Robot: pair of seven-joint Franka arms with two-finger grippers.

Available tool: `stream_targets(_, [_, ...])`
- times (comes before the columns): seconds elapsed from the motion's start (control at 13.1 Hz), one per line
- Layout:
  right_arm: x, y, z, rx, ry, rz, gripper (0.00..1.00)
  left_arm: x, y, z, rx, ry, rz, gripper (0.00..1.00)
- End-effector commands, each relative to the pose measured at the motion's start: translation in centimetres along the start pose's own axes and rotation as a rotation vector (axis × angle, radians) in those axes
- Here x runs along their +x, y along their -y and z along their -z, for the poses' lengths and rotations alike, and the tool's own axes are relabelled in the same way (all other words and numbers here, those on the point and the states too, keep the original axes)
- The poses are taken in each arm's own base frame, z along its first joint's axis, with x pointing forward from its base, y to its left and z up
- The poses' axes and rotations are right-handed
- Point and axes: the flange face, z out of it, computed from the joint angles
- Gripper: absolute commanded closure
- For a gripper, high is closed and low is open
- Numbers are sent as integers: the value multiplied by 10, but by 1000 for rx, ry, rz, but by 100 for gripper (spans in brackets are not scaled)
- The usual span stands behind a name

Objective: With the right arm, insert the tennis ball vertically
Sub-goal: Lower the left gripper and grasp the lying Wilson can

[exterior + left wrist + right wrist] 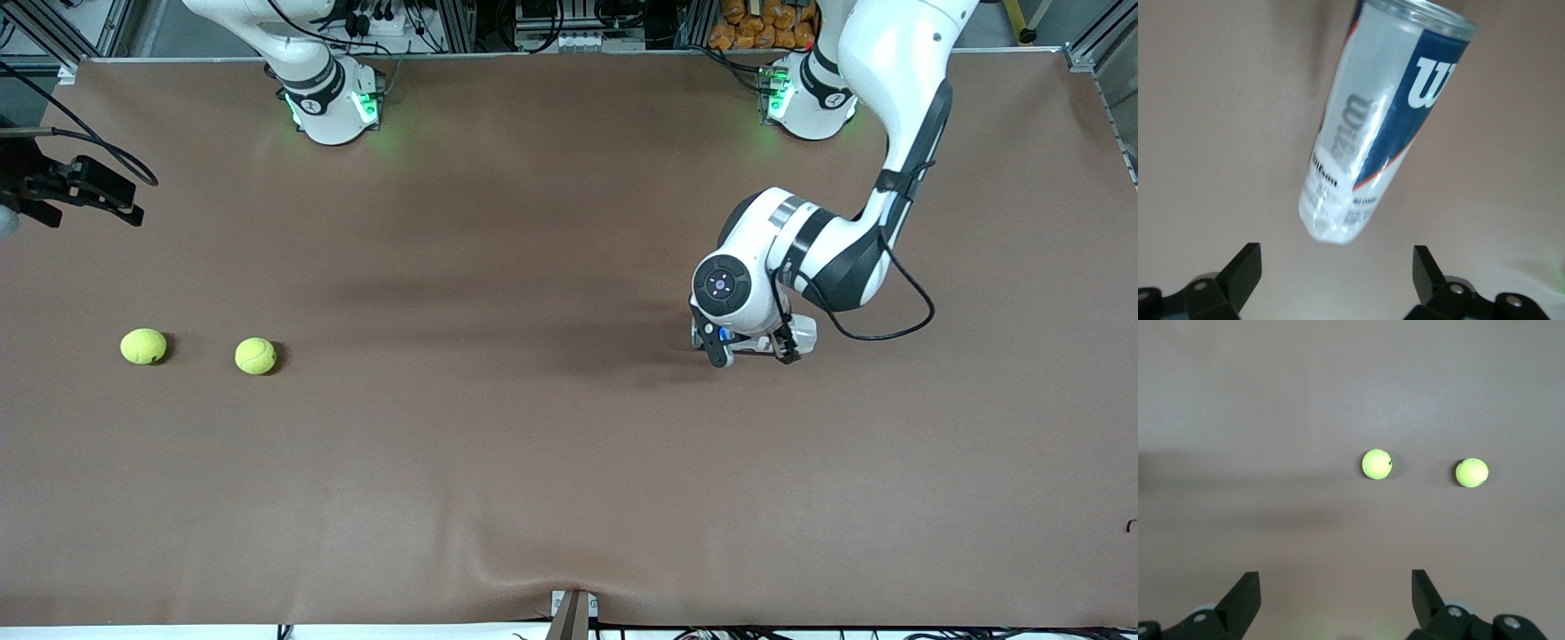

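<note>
Two yellow-green tennis balls [143, 346] [256, 356] lie side by side on the brown table toward the right arm's end. The right wrist view shows both balls [1377, 464] [1471, 472] well ahead of my right gripper [1336, 587], which is open and holds nothing. The right arm's black hand [80, 191] hangs over the table's edge at its own end. My left gripper [752, 350] is open and low over one end of a clear tube with a blue label [1385, 120], which lies on its side [802, 330]. Its fingers do not touch the tube.
Both arm bases [331, 105] [807, 100] stand along the table's edge farthest from the front camera. A cable loops from the left arm's forearm [898, 320]. The brown table cover [533, 444] is wrinkled near the front camera's edge.
</note>
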Motion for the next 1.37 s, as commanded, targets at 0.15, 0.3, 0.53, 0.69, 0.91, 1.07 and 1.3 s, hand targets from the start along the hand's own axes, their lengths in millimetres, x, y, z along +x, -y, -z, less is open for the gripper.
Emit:
stream_targets(0.15, [-7,-2,4,14,-3,-4,0,-8,-10,-28,93,44,-128,0])
stream_targets(0.3, [-7,-2,5,14,-4,-4,0,-2,-12,-43,98,21,-144,0])
stream_targets(0.53, [-7,-2,4,14,-3,-4,0,-3,-14,-67,114,-23,-160,0])
stream_targets(0.69, [-7,-2,5,14,-4,-6,0,-2,-20,-74,121,-3,-183,0])
stream_targets(0.91, [-7,-2,5,14,-4,-6,0,1,-22,-79,145,15,-211,0])
stream_targets(1.07, [-7,-2,4,14,-3,-6,0,9,-24,-86,150,-2,-227,0])
stream_targets(1.3, [-9,-5,3,14,11,-9,0,13,-25,-93,173,11,-254,0])
